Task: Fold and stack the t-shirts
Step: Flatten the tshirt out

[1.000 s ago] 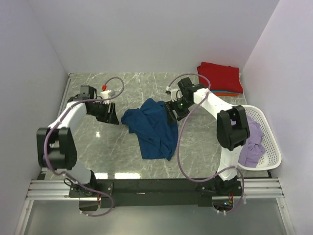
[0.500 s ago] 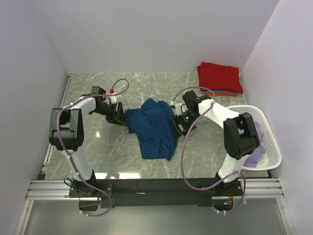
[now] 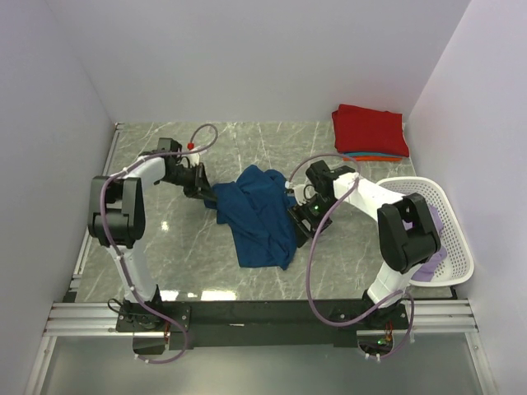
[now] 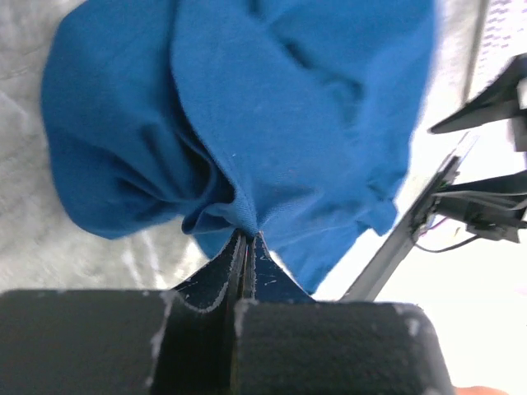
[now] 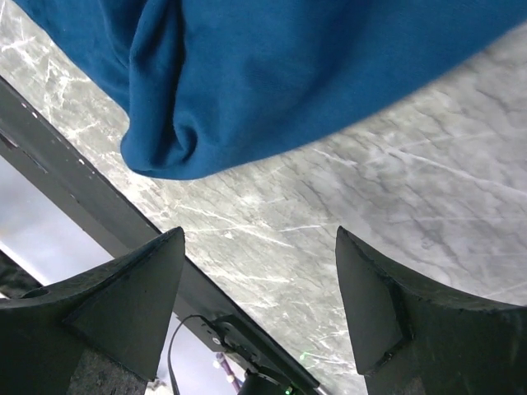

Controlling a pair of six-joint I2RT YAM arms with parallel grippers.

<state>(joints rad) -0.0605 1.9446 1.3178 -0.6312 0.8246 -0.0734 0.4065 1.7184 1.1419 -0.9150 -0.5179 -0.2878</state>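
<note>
Top view: blue shirt [image 3: 259,216] lies crumpled mid-worktop [image 3: 165,247], a rumpled heap with a longer tail trailing toward the near edge.

Left end effector [image 3: 206,192] at the shirt's left edge, low to the marble. Left wrist view: jaws pressed together on a pinch of blue cloth [image 4: 245,243], and the shirt [image 4: 272,107] bunches into folds radiating from that pinch.

Right end effector [image 3: 298,220] at the shirt's right edge. Right wrist view: jaws spread wide [image 5: 259,239], nothing between them but bare marble. The shirt's rolled hem [image 5: 288,74] hangs just beyond the fingertips (whether it touches them I cannot tell).

Far right corner: folded red shirt [image 3: 370,130], flat, with an orange edge showing beneath it. White basket [image 3: 428,183] sits at the right side of the worktop, just beside the right arm, with purple cloth [image 3: 430,262] heaped in it.
</note>
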